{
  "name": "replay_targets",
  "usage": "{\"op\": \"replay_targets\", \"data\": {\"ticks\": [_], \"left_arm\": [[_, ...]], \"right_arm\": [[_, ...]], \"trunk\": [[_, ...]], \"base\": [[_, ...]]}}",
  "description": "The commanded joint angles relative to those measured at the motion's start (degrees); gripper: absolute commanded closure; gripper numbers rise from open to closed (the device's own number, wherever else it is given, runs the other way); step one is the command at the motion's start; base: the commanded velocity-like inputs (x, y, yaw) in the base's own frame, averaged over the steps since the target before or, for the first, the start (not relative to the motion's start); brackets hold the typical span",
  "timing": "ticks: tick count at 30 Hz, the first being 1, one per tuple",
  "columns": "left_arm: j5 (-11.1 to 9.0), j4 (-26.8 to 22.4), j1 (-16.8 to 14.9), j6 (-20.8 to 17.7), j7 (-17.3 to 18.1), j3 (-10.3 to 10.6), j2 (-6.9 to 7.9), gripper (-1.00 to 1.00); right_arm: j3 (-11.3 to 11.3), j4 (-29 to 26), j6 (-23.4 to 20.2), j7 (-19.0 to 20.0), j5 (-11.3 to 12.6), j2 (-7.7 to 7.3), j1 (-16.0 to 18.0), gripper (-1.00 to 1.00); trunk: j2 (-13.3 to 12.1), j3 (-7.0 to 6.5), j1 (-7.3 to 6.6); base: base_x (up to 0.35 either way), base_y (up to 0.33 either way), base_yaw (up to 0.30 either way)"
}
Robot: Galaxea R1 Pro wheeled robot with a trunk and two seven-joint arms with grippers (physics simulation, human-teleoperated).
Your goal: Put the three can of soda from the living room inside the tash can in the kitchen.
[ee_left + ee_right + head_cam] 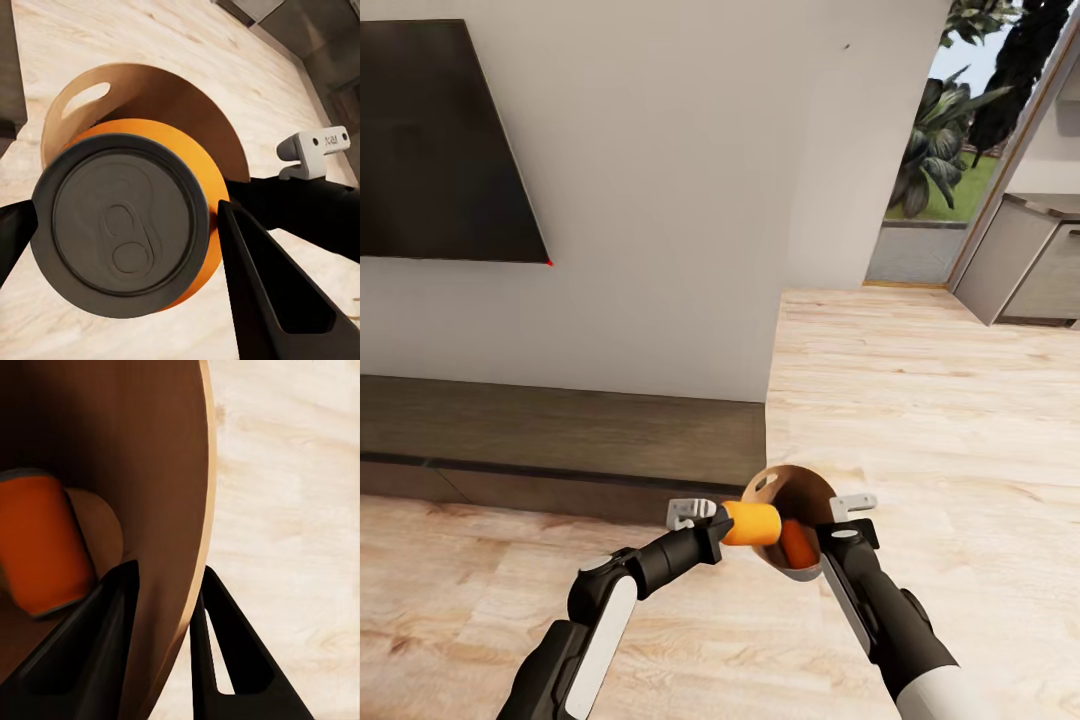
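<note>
Inner soda can (797, 545) half hidden

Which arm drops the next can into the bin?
Left. The left gripper holds a soda can at the trash can mouth; the right gripper clamps its rim, one can already inside.

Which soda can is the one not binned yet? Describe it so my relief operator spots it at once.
Start at the black wall TV, drop past the low cabinet to the two arms over the wood floor. The right gripper holds the trash can by its wall; one can lies inside. Yours is the can clamped sideways in the left gripper, at the bin's mouth.
</note>
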State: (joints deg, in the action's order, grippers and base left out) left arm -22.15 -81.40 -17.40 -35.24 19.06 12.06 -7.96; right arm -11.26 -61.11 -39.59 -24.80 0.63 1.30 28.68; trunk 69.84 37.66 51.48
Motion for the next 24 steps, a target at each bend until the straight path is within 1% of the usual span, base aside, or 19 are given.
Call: {"op": "replay_targets", "data": {"ticks": [1,3,4,7,9,10,12,15,24], "left_arm": [[0.09,0.01,0.0,0.04,0.06,0.02,-0.01,1.0],[0.09,0.04,0.0,0.05,0.04,0.04,-0.21,1.0],[0.12,0.1,0.0,0.07,0.03,0.05,-0.75,1.0],[0.15,0.14,0.0,0.08,0.02,0.06,-1.13,1.0],[0.16,0.16,0.0,0.08,0.02,0.06,-1.33,1.0],[0.17,0.17,0.0,0.08,0.02,0.07,-1.4,1.0],[0.17,0.18,0.0,0.08,0.0,0.07,-1.47,1.0],[0.17,0.18,0.0,0.08,-0.05,0.07,-1.51,1.0],[0.25,0.18,0.0,0.08,-0.07,0.07,-1.53,1.0]], "right_arm": [[-0.04,-0.06,0.09,0.11,-0.44,0.01,-0.02,1.0],[-0.06,-0.06,0.08,0.11,-0.45,0.07,-0.06,1.0],[-0.07,-0.06,0.07,0.09,-0.45,0.55,-0.12,1.0],[-0.2,-0.06,0.06,0.07,-0.46,1.05,-0.2,1.0],[-1.08,-0.06,0.05,0.05,-0.5,1.32,-0.33,1.0],[-2.16,-0.06,0.05,0.04,-0.51,1.42,-0.38,1.0],[-3.42,-0.06,0.05,0.03,-0.48,1.51,-0.42,1.0],[-4.24,-0.06,0.08,0.02,-0.46,1.56,-0.45,1.0],[-4.78,-0.06,0.06,0.02,-0.49,1.64,-0.47,1.0]], "trunk": [[0.0,-0.01,0.0],[0.0,-0.01,0.0],[0.0,-0.01,0.0],[0.0,-0.01,0.0],[0.0,-0.01,0.0],[0.0,-0.01,0.0],[0.0,-0.01,0.0],[0.0,-0.01,0.0],[0.0,-0.01,0.0]], "base": [[0.0,0.0,0.0],[0.0,0.0,0.0],[0.0,0.0,0.0],[0.0,0.0,0.0],[0.0,0.0,0.0],[0.0,0.0,0.0],[0.0,0.0,0.0],[0.0,0.0,0.0],[0.0,0.0,0.0]]}}
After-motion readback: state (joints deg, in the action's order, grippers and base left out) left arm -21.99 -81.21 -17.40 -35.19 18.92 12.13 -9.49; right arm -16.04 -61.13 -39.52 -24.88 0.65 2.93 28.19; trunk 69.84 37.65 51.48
